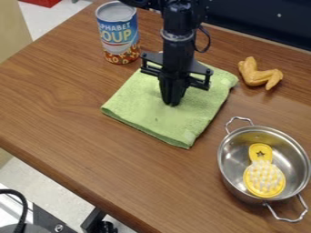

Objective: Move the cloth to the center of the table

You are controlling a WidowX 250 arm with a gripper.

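The green cloth (139, 110) is being supported by the table (67, 113), between its upper and lower-left edges. The claw (173, 103) is being held clenched over it; whether fabric is being pinched cannot be told.

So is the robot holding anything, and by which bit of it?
I can't tell: the gripper is down over the green cloth, but whether it pinches any isn't clear.

There is one each: cloth (159, 117), can (117, 35), wing (260, 76), pot (233, 159), brush (264, 176).

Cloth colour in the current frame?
Light green cloth, plain, best seen in the camera view.
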